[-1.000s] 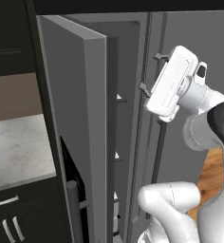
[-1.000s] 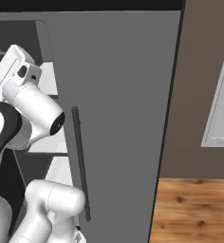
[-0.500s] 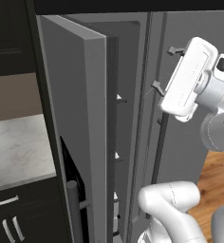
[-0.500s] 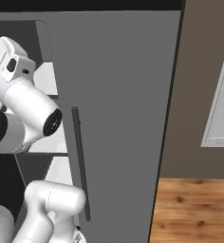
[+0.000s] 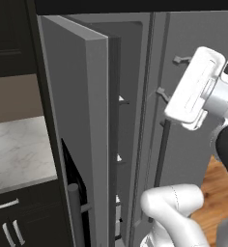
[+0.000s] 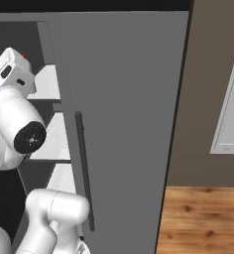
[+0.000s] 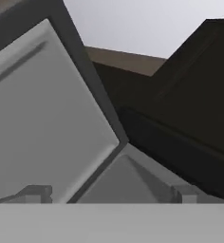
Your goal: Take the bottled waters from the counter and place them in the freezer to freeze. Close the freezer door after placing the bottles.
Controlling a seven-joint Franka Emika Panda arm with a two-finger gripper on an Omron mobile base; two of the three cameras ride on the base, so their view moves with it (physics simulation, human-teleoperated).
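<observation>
Nearest you, the arm rises with its white hand lifted high, and your jaws (image 5: pixel 170 75) stand wide apart with nothing between them. In the left base view the two dark fingertips (image 5: pixel 181 60) point left, toward the gap of the freezer (image 5: pixel 128 72).

Just beyond them, the freezer door (image 5: pixel 75 120) hangs open, swung out to the left with its thick edge facing you. Its long axis is upright, and the bar handle (image 5: pixel 75 212) low on its outer face is upright too. So the door lies left of the jaws and a little nearer the base than the cabinet front. Judging from this, the closing push must come from the door's far left face and drive it rightward.

Inside the opening, the right base view shows three white shelves (image 6: pixel 45 82), one above the other, and a small red dot (image 6: pixel 24 56) by the hand that may be a bottle cap, too small to be sure. No bottles can be counted.

Farther left, one stretch of marble worktop (image 5: pixel 17 154) shows, bare where visible. The plain right door (image 6: pixel 134 114) is shut, with one long handle.
</observation>
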